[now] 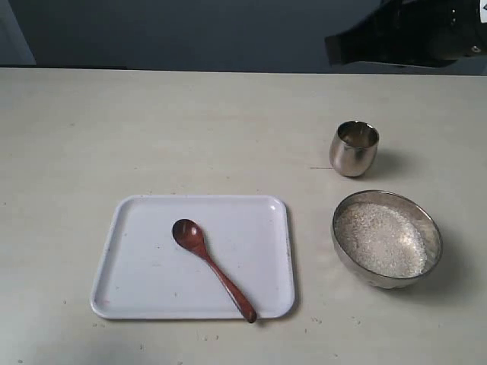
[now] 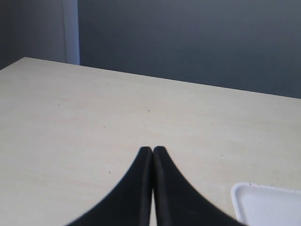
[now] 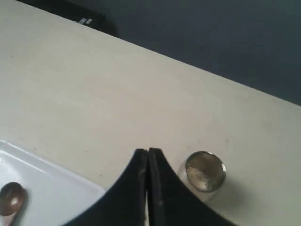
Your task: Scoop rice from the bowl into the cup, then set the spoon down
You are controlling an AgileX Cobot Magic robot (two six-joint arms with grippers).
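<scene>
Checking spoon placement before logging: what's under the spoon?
The white tray: the spoon lies on it, head near the middle, handle tip at the tray's rim. The strip of tray directly beneath the spoon is covered and cannot be seen.

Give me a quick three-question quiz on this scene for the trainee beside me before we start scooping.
1. True or false: the spoon lies in the bowl.
2. In the exterior view, the cup stands: A) on the white tray; B) above the bowl in the picture, apart from it; C) inside the bowl.
3. Fill in: the left gripper and the right gripper are both ____, holding nothing.
Key: 1 false, the spoon lies on the white tray; 2 B; 3 shut.
</scene>
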